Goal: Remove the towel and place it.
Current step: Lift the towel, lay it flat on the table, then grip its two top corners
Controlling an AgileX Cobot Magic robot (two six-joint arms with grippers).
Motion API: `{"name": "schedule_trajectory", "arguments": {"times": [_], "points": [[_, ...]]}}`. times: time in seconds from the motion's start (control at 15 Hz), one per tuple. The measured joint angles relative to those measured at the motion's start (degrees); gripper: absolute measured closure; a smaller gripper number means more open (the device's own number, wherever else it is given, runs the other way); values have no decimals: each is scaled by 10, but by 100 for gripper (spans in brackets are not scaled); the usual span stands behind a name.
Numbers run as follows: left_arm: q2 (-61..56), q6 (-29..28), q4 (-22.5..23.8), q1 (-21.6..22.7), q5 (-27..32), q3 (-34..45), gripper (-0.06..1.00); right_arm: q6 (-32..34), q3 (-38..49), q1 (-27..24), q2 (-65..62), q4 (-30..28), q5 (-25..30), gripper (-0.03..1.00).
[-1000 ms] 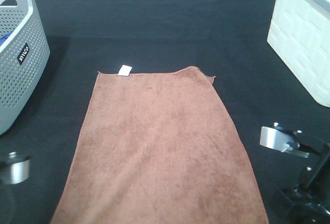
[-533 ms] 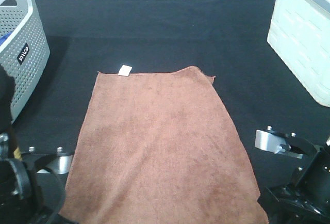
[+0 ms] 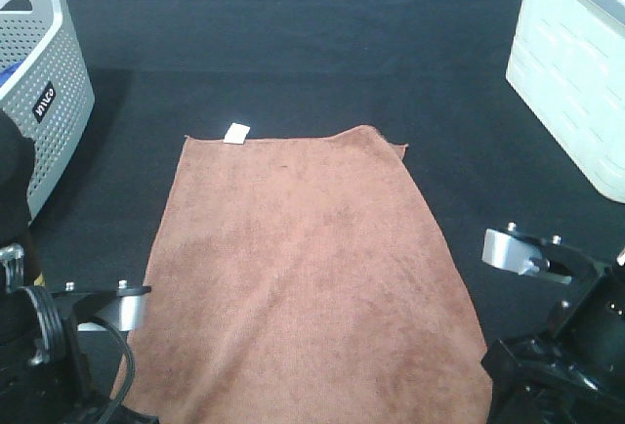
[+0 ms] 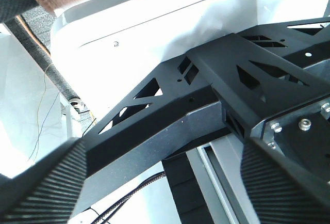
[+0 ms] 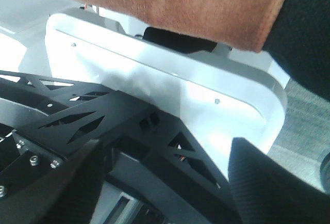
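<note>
Brown towel (image 3: 303,277) lies flat and unmoved mid-table on the black cloth (image 3: 293,33), near edge at 6 o'clock, while the left gripper (image 4: 165,182) at 7 and the right gripper (image 5: 165,182) at 5 have just spread wide and empty, so the placing looks finished.

Likely a robot lab: black-draped table (image 3: 293,33), grey basket (image 3: 49,121), white crate (image 3: 576,82).

black table cloth (image 3: 293,43), brown towel (image 3: 303,268) spread flat on it between left claw (image 4: 160,182) and right claw (image 5: 165,182), grey basket (image 3: 44,102) beyond left claw, white crate (image 3: 576,72) beyond right claw
</note>
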Motion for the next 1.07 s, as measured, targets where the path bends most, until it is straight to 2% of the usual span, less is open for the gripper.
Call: {"name": "schedule_trajectory", "arguments": {"times": [0.13,0.27,0.4,0.47,0.6,0.73,0.93,1.07], "points": [[0,1,22,0,9,-21,15,1,-39,-8,-5,-25,-8,31],[0,-10,84,8,13,-71,15,0,-105,-61,-2,-42,-4,31],[6,-17,150,52,10,-133,15,-11,-175,-129,17,-48,9,31],[16,-13,168,87,5,-174,15,-11,-199,-146,25,-49,6,31],[52,5,182,155,-3,-257,15,-11,-222,-152,25,-50,-18,31],[102,31,186,198,-6,-340,15,-11,-242,-152,50,-50,-57,31],[193,42,197,218,-15,-460,15,-10,-341,-152,148,-50,-60,31],[261,43,199,225,-15,-535,15,-10,-438,-152,223,-56,-41,31]]}}
